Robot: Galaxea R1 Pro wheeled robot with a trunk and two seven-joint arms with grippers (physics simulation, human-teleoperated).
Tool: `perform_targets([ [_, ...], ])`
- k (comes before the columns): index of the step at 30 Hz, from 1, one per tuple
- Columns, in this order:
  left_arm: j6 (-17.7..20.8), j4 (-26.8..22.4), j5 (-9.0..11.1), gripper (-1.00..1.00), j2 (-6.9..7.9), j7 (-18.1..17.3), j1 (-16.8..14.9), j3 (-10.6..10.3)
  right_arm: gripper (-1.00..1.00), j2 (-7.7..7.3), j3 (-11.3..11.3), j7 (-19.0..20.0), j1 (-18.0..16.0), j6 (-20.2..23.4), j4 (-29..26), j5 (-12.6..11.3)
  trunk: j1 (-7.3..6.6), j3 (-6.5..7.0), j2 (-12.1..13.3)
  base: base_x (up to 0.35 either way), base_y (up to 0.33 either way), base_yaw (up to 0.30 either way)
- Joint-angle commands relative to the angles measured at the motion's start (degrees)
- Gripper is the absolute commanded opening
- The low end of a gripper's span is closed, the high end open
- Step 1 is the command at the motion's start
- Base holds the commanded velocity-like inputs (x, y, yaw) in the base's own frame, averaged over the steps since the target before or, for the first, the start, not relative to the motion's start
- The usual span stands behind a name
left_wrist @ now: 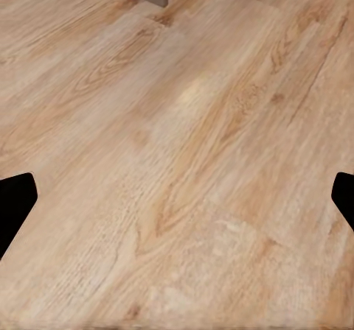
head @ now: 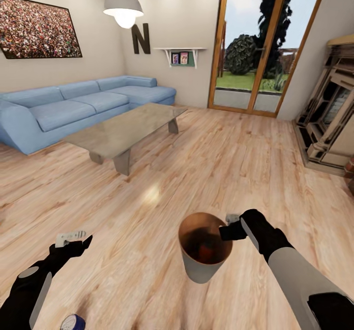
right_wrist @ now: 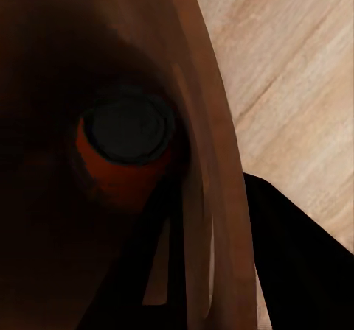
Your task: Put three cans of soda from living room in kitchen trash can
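Head view: big letter "N" point(head: 140, 39) on far wall; right gripper point(head: 231, 226) clamped on trash can point(head: 204, 265) rim, orange can point(head: 205, 250) inside; blue can point(head: 73, 322) on near-left floor point(head: 147, 182).
Left wrist: left gripper point(left_wrist: 177, 197) wide apart, empty.
Right wrist: orange can upright inside.

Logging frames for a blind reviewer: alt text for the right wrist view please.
Looking down into the copper-brown inside of the trash can, where an orange soda can with a dark-looking top lies at the bottom. The bin's curved rim runs down the picture, with light wooden floor beyond it and a black part of the right gripper beside the rim.
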Motion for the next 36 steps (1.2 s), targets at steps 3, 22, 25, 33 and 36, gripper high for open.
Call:
perform_targets([
  [3,0.04,0.06,-0.02,1.00,0.00,-0.02,0.00,0.00,-1.00,0.07,0.14,-0.30,-0.02,0.15,-0.03,-0.93,0.00,0.01,0.00,-0.089,0.081,0.077],
  [22,0.16,0.10,-0.02,1.00,0.00,-0.04,0.00,0.00,-1.00,0.09,0.25,-0.31,-0.02,0.15,-0.03,-0.94,0.00,0.00,0.00,0.099,0.047,0.227],
  [25,0.18,0.10,-0.02,1.00,0.00,-0.05,0.00,0.00,-1.00,0.09,0.26,-0.31,-0.02,0.15,-0.03,-0.94,0.00,-0.06,0.00,0.290,0.106,0.239],
  [33,0.18,0.52,-0.10,1.00,-0.03,0.08,0.00,0.00,-1.00,0.09,0.24,-0.31,-0.02,0.15,-0.03,-0.94,0.00,-0.46,0.00,0.124,0.052,0.191],
  [36,0.21,0.89,-0.11,1.00,-0.01,0.11,0.00,0.00,-1.00,0.09,0.23,-0.31,-0.02,0.15,-0.03,-0.98,0.00,-0.63,0.00,0.018,0.008,0.148],
])
